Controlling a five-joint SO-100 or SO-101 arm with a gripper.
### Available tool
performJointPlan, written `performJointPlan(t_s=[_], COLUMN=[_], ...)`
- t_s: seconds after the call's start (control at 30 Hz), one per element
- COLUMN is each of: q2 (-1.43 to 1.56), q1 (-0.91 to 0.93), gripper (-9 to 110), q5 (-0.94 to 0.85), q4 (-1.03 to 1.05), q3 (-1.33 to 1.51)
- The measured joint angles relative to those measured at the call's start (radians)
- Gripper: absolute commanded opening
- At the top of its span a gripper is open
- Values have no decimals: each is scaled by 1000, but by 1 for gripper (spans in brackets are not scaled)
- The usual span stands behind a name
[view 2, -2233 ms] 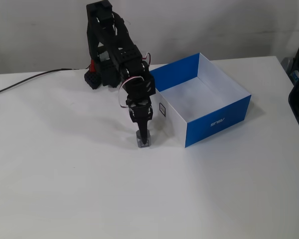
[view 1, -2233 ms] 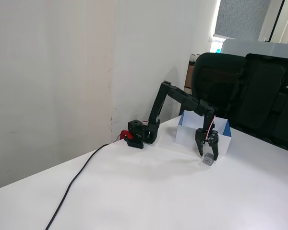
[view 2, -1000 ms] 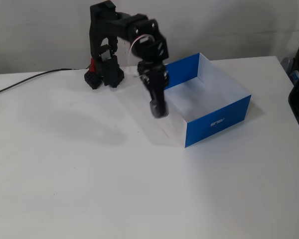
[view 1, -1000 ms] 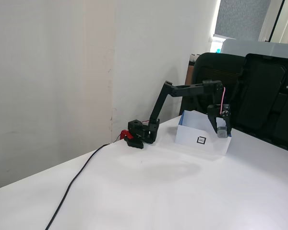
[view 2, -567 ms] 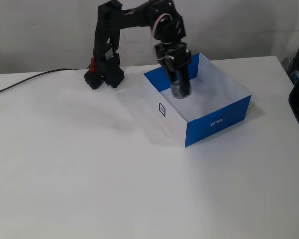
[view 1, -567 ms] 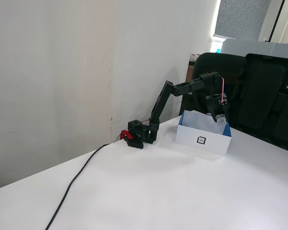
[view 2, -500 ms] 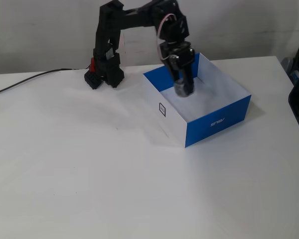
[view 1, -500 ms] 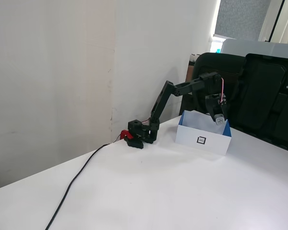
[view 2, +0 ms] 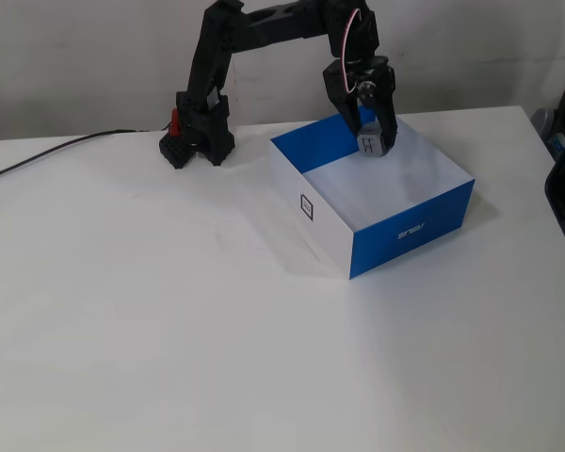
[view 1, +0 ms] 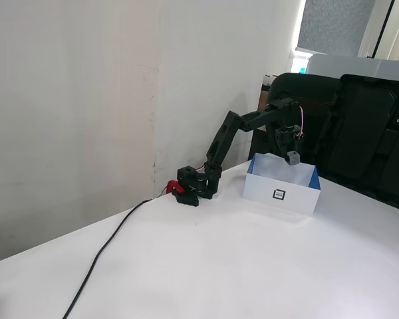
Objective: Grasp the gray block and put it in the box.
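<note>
Hanging over the box (view 2: 410, 231) (blue-walled): claw-held gray block (view 2: 372, 143).

One fixed view low, sideways; another high, facing the arm (view 2: 264, 24).

- Gray block (view 2: 371, 143) — showing as a small gray patch at the gripper (view 2: 370, 141) tips; the fingers are covering part of it, and its darker mark is too small to make out. In the other fixed view the block (view 1: 292, 157) is reading as a mere speck.
- Box (view 1: 279, 193) — its near wall is hiding the floor inside in this lower fixed view.
- Cable (view 2: 47, 155) — running off the left edge; in the lower view (view 1: 96, 259) it is leaving by the bottom edge.
</note>
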Motion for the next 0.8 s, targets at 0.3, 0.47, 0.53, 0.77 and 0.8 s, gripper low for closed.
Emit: performJointPlan(t_s=[0.3,0.47,0.53,0.77,0.8], q2=[0,0,0,0,0], q1=[-31,-31,-34,-101,-115], gripper=[28,6,0,0,0], q5=[2,0,0,0,0], q4=[6,6,6,11,11], q3=[-3,-3,-3,-3,-3])
